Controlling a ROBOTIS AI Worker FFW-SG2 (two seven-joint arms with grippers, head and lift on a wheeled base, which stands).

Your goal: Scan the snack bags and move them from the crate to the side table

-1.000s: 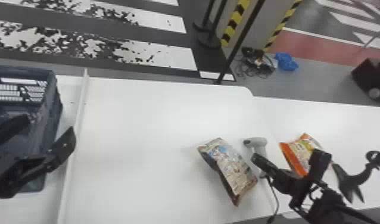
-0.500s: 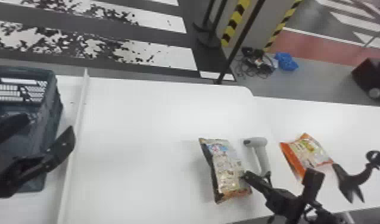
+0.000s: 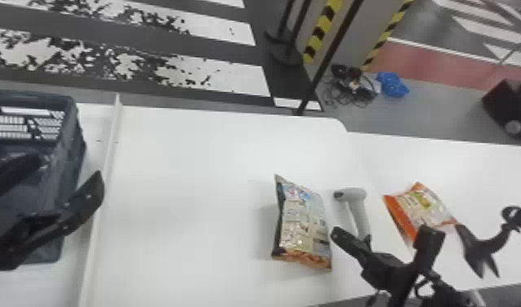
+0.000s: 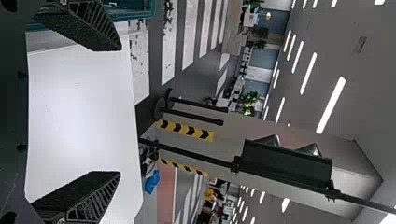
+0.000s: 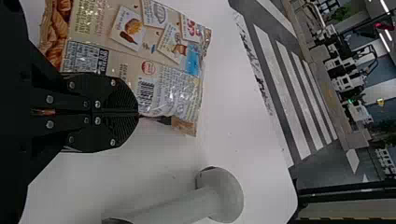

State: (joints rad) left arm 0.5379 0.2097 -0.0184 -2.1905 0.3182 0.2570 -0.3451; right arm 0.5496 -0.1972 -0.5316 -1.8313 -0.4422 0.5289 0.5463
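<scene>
One snack bag (image 3: 302, 224) lies on the white table (image 3: 182, 204), printed back and barcode up, presumably so your scanner (image 3: 355, 208) can read it. Your right gripper (image 5: 138, 114) has its fingers together at the bag's edge, a hold better suited to nudging than grasping. Your left gripper (image 4: 119, 110), fingers wide apart, is near the crate (image 3: 70, 163). The orange-ended bag (image 3: 423, 208), on the scanner's other side, is likely finished. Materials noted: glossy, crinkled film; smooth grey scanner with rounded head; rigid, slotted crate.
</scene>
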